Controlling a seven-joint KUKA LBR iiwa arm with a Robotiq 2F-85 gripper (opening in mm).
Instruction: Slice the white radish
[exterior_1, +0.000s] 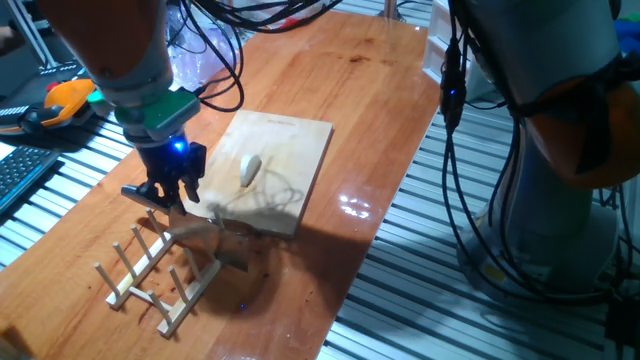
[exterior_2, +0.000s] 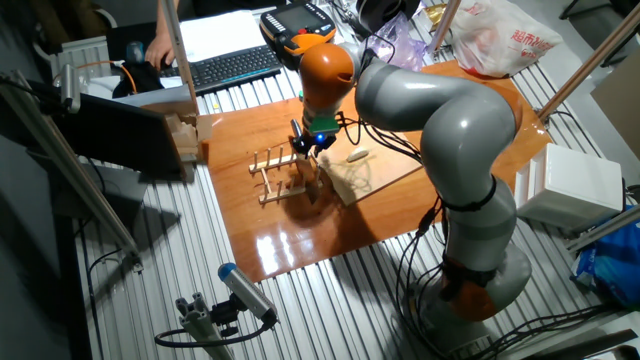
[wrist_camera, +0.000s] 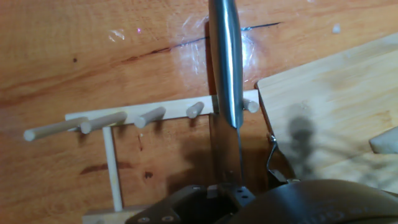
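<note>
Wooden table (exterior_1: 360, 120) is seen carrying a cutting board (exterior_1: 290, 150), on which the white radish (exterior_1: 249, 169) lies whole. Beside the board, over a pegged wooden rack (exterior_1: 160, 270), the gripper (exterior_1: 168, 195) is part open at a knife (wrist_camera: 225, 68).

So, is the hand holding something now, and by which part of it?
It seems not: the hand is part open at a knife that rests in the wooden peg rack.
</note>
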